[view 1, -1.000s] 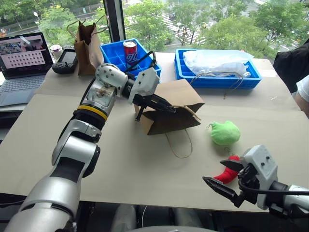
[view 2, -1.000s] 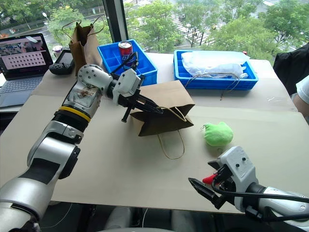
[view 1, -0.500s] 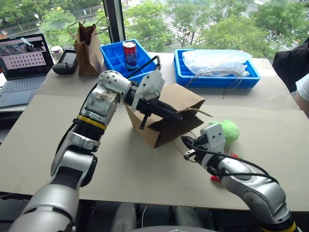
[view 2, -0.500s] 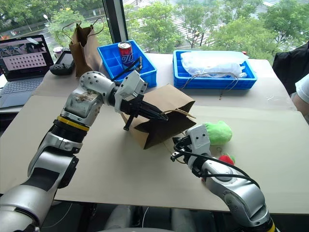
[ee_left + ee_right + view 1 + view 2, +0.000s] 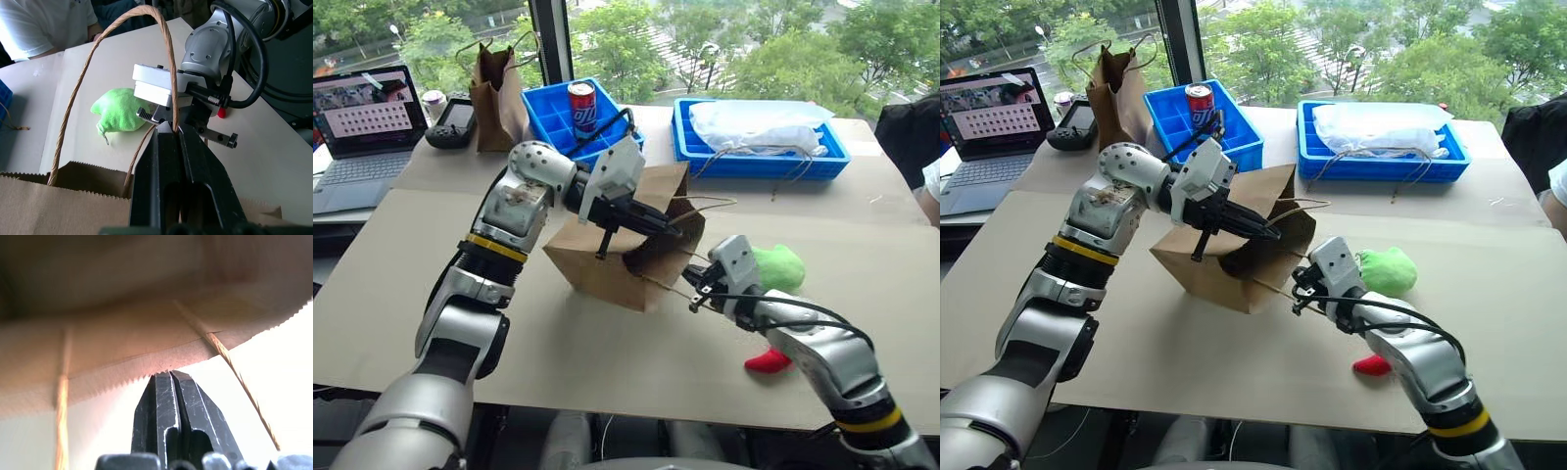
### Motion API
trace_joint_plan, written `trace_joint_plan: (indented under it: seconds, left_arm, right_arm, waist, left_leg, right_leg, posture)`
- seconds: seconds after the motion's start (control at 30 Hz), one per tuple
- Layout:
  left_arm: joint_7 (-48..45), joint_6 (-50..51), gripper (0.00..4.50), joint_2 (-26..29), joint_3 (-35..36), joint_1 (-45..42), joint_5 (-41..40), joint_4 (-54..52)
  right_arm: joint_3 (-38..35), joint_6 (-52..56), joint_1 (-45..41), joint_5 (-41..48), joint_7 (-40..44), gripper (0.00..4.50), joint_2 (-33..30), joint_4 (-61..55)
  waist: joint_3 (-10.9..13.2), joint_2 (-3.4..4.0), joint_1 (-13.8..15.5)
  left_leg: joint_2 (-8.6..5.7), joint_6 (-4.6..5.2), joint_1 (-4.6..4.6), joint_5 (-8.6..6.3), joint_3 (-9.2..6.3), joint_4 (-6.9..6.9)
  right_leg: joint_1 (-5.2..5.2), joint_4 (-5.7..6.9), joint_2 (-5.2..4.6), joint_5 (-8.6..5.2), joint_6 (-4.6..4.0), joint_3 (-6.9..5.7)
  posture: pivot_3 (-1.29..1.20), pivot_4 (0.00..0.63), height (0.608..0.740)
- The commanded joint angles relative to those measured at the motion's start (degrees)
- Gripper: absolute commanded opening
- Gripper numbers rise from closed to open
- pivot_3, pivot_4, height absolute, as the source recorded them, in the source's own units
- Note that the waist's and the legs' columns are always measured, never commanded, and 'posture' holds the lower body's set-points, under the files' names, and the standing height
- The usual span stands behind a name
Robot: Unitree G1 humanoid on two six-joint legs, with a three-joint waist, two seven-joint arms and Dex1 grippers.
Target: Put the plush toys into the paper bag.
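The paper bag is tipped up on the table, its mouth turned toward the right. My left gripper is shut on the bag's upper twine handle, which runs between its fingers. My right gripper is shut, its tips against the serrated lower rim of the mouth, with the lower handle's strands passing on either side. The light-green plush toy lies just right of the bag, behind my right wrist. The red chili plush toy lies near the table's front edge, below my right forearm.
Two blue bins stand at the back; the left one holds a soda can, the right a clear plastic bag. A narrower brown bag, a controller and a laptop sit back left. A person's sleeve shows at the right edge.
My left gripper has barely moved, while the bag's mouth has turned further to the right. My right arm swung in from the front edge beside the chili to the bag's mouth, and its gripper shut.
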Motion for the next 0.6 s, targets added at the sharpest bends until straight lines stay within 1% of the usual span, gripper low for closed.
trace_joint_plan:
  seconds: [0.03, 0.1, 0.17, 0.23, 0.27, 0.33, 0.4, 0.47, 0.53, 0.6]
  left_arm:
    - [0.91, -0.58, 0.0, -0.11, 1.31, -0.33, -0.07, -1.95]
    - [0.82, -0.32, 0.0, -0.21, 1.17, 0.38, -0.29, -2.84]
    - [0.85, -0.09, 0.0, -0.3, 0.98, 1.06, -0.36, -3.76]
    - [0.96, -0.1, 0.0, -0.43, 0.78, 1.62, -0.26, -4.69]
    - [1.05, 0.06, 0.0, -0.59, 0.77, 1.78, -0.33, -5.01]
    - [1.29, 0.32, 0.0, -1.15, 0.73, 1.98, -0.51, -5.39]
    - [1.99, 0.56, 0.0, -2.08, 0.65, 2.18, -0.61, -5.75]
    - [3.12, 1.62, 0.0, -3.02, 0.51, 2.68, -0.78, -6.88]
    - [4.39, 3.17, 0.0, -3.8, 0.15, 3.46, -0.83, -8.46]
    - [5.83, 4.72, 0.0, -4.73, -0.39, 4.46, -0.75, -9.73]
  right_arm:
    - [-8.92, 3.56, 1.61, 6.99, 1.53, 0.05, -0.35, -8.74]
    - [-10.57, 2.77, 1.31, 8.68, 1.16, 0.05, 2.01, -8.77]
    - [-10.66, 3.24, 1.09, 9.02, 1.57, 0.05, 2.55, -8.63]
    - [-7.84, 6.6, 1.28, 6.24, 2.58, 0.05, -1.42, -7.68]
    - [-4.18, 7.9, 0.98, 2.85, 2.9, 0.05, -4.57, -6.5]
    - [0.15, 10.3, -1.34, -0.8, 0.13, 0.05, -4.04, -2.47]
    - [2.98, 9.5, -4.03, -2.64, -1.41, 0.05, -0.27, 1.44]
    - [-0.09, 8.38, -4.91, -0.18, -3.23, 0.05, 6.99, 3.83]
    - [-5.65, 8.42, -4.26, 1.5, -6.54, 0.05, 13.02, 5.94]
    - [-3.65, 10.22, -3.14, -2.87, -6.61, 0.05, 10.32, 6.48]
  waist:
    - [0.0, 0.01, 0.01]
    - [-0.01, 0.02, -0.18]
    - [-0.01, 0.02, -0.33]
    - [0.0, 0.05, -0.34]
    - [0.0, 0.05, -0.37]
    - [-0.01, 0.05, -0.41]
    - [-0.01, 0.04, -0.54]
    - [-0.01, 0.07, -0.65]
    - [-0.01, 0.1, -0.72]
    - [-0.03, 0.17, -0.56]
  left_leg:
    - [-0.01, 0.0, -0.01, 0.0, -0.02, 0.0]
    - [-0.02, 0.0, 0.04, 0.0, -0.02, 0.0]
    - [-0.02, -0.01, 0.11, 0.01, -0.06, 0.0]
    - [-0.02, -0.06, 0.18, 0.04, -0.08, 0.0]
    - [-0.02, -0.06, 0.2, 0.06, -0.07, 0.0]
    - [-0.02, -0.05, 0.25, 0.07, -0.05, 0.01]
    - [-0.03, -0.05, 0.25, 0.08, -0.05, 0.03]
    - [-0.11, -0.04, 0.24, 0.08, -0.05, 0.03]
    - [-0.06, -0.04, 0.22, 0.08, -0.11, 0.02]
    - [-0.06, -0.04, 0.12, 0.08, -0.16, -0.01]
  right_leg:
    - [-0.01, -0.05, 0.02, 0.0, 0.0, 0.0]
    - [-0.02, -0.15, 0.04, -0.01, 0.0, 0.05]
    - [0.03, -0.16, 0.14, -0.01, -0.01, 0.04]
    - [0.04, -0.06, 0.13, -0.02, -0.03, 0.07]
    - [0.05, -0.06, 0.12, -0.02, -0.03, 0.08]
    - [0.09, -0.05, 0.09, -0.02, -0.03, 0.1]
    - [0.09, -0.06, 0.11, -0.01, -0.04, 0.09]
    - [0.06, -0.04, 0.12, -0.02, -0.05, 0.12]
    - [0.04, -0.03, 0.21, -0.03, -0.06, 0.14]
    - [-0.01, 0.01, 0.21, -0.04, -0.07, 0.13]
  posture:
    - [0.0, 0.15, 0.734]
    - [0.0, 0.15, 0.734]
    - [0.0, 0.15, 0.734]
    - [0.0, 0.15, 0.734]
    - [0.0, 0.15, 0.734]
    - [0.0, 0.15, 0.734]
    - [0.0, 0.15, 0.734]
    - [0.0, 0.15, 0.734]
    - [0.0, 0.15, 0.734]
    - [0.0, 0.15, 0.734]
